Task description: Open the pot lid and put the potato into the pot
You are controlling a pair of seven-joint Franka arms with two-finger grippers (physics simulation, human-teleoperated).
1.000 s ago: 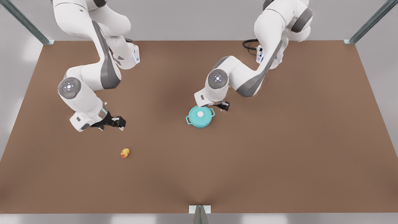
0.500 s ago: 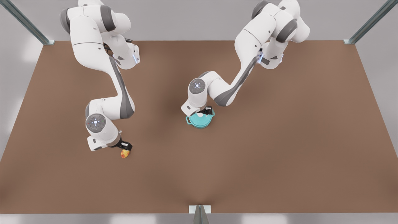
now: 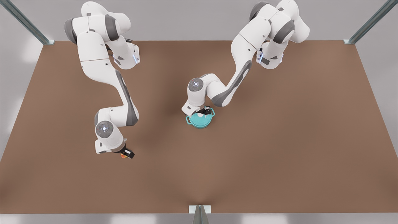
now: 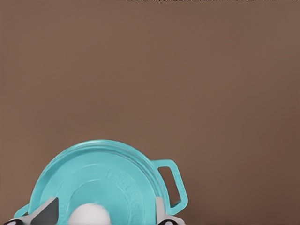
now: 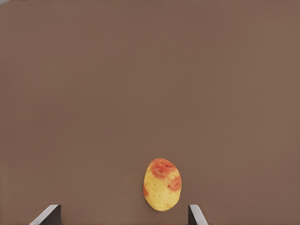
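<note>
Both arms are closing in for their grasps. The left gripper (image 3: 203, 111) sits over the pot lid (image 4: 101, 180), fingers spread either side of the knob (image 4: 89, 214), with the lid on the pot (image 3: 199, 120). The right gripper (image 3: 127, 153) is released, the potato (image 5: 161, 184) lying on the table (image 3: 279, 140) between its fingers. Next, I judge, each must clench. Since half a second ago, the right gripper has come over the potato; the left has barely moved.
</note>
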